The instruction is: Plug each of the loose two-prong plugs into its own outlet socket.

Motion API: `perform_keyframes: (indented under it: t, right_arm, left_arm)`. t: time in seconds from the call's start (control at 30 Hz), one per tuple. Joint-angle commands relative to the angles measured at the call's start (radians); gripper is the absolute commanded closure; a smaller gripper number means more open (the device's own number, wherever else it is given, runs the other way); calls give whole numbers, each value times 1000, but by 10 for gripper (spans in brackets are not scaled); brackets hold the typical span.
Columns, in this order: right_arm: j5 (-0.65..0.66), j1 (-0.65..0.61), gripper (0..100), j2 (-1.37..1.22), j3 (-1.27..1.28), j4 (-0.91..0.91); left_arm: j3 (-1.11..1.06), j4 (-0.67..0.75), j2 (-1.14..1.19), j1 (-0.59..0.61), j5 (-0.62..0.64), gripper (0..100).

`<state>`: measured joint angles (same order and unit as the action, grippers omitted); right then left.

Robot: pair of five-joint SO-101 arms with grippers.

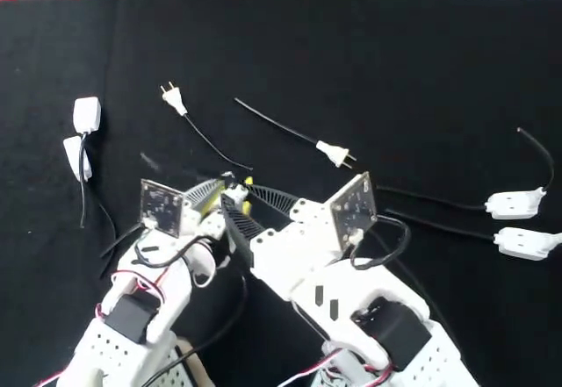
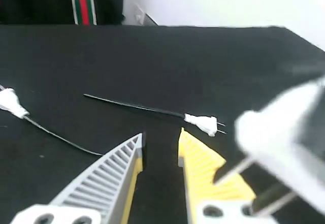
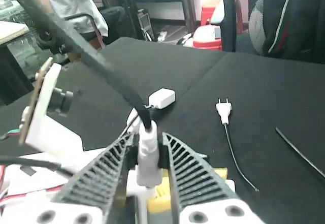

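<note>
Meanwhile the right gripper (image 3: 148, 138) clamped a white plug (image 3: 147, 158) beside the left gripper (image 2: 161, 134), whose jaws stood narrowly parted and empty; a second plug (image 1: 334, 153) and third plug (image 1: 174, 99) lay loose on the table beyond.

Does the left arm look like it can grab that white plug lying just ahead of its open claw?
Probably yes. The left gripper is open and aimed near the loose plug, with bare black cloth between them. The right arm crowds close beside it, so some care seems needed.
</note>
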<state>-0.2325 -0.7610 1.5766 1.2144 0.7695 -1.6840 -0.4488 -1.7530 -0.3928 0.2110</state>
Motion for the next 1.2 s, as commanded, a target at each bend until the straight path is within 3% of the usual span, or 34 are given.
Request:
perform_keyframes:
  t: [0.0,0.5,0.63,0.73,0.83,1.03,1.17]
  right_arm:
    - [-3,-12,985,-10,-61,46]
    - [25,-9,986,-13,-64,68]
    - [26,52,985,-13,-65,61]
    - [55,95,985,-13,-67,57]
    - [74,124,985,-18,-64,32]
    - [123,146,986,-237,-68,-64]
    - [124,147,986,-479,-113,-153]
  left_arm:
    - [-19,38,-6,42,15,873]
    - [1,34,-6,79,14,873]
    - [-4,31,-6,76,9,873]
    - [25,-63,-8,76,-8,873]
    - [87,-229,-8,101,-167,873]
    - [168,-471,-8,349,-427,875]
    - [162,-523,-8,556,-457,877]
